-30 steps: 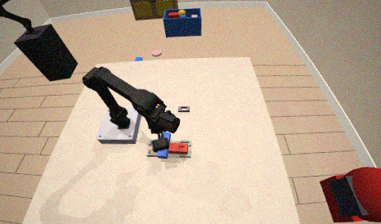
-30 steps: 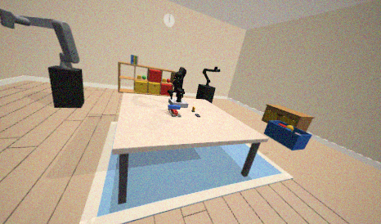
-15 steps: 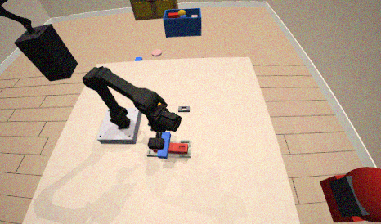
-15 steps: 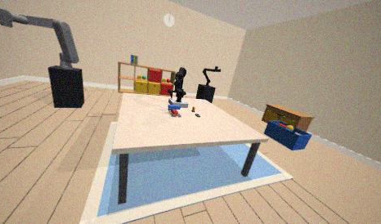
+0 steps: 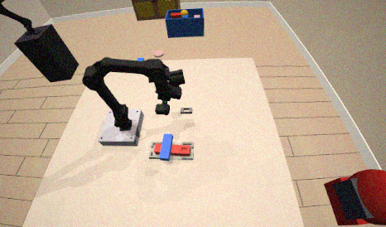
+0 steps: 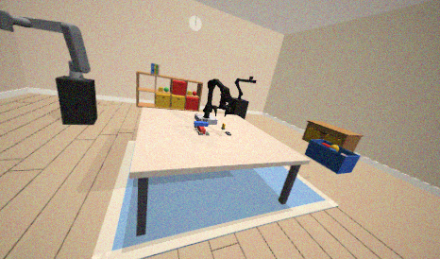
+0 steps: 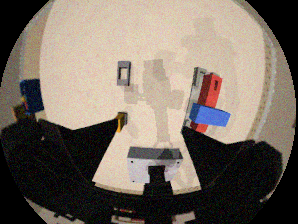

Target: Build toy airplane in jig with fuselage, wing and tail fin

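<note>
On the table: one blue wing (image 5: 166, 147) (image 6: 201, 124) (image 7: 210, 115), one red fuselage (image 5: 181, 150) (image 6: 201, 129) (image 7: 211, 91), one yellow piece (image 6: 223, 127) (image 7: 120, 122), two gray holders (image 5: 182, 110) (image 6: 228, 133) (image 7: 119, 74).

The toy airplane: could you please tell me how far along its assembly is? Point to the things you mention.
The red fuselage (image 5: 181, 151) (image 7: 211, 91) looks laid in the jig (image 5: 192, 145) (image 7: 199, 76), blue wing (image 5: 166, 147) (image 7: 210, 115) across it. The open gripper (image 7: 150, 125) holds nothing. Left: fitting the yellow tail fin (image 6: 223, 127) (image 7: 120, 122), standing apart.

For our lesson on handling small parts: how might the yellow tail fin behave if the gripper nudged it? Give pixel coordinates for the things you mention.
The yellow tail fin (image 6: 223, 126) (image 7: 119, 122) would probably tip rather than roll, since it looks upright and narrow. Its straight, flat-looking sides suggest a stiff piece that wouldn't flop.
</note>
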Motion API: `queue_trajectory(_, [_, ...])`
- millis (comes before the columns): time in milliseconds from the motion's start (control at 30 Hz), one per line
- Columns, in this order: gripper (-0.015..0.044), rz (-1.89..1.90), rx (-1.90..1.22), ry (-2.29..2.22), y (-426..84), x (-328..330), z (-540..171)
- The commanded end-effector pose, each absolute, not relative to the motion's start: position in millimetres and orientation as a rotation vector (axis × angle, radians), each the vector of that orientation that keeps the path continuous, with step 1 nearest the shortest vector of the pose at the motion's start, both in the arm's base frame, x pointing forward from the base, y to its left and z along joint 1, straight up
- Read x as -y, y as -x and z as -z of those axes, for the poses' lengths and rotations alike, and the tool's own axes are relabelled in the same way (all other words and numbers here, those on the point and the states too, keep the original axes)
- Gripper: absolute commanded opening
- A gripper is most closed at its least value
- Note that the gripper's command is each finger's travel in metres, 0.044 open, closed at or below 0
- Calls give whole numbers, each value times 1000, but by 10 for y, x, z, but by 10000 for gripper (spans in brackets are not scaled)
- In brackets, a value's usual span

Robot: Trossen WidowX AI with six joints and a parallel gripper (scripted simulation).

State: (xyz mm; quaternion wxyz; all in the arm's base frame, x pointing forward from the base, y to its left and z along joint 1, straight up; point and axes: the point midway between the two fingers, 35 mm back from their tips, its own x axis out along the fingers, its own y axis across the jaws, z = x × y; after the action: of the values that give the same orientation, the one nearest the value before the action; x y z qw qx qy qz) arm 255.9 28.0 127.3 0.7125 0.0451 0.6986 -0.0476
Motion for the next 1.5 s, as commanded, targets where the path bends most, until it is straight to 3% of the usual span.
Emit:
queue_trajectory(0, [440,105,-1553,-110,-2309,-838,-1261])
queue_trajectory(167, [440,103,-1555,-112,-2065,-1188,-1250])
queue_trajectory(400, [440,103,-1555,-112,-2068,-1189,-1226])
queue_trajectory(567, [440,103,-1555,-112,-2074,-1191,-702])
queue_trajectory(1467, [440,103,-1555,-112,-2088,-1198,-309])
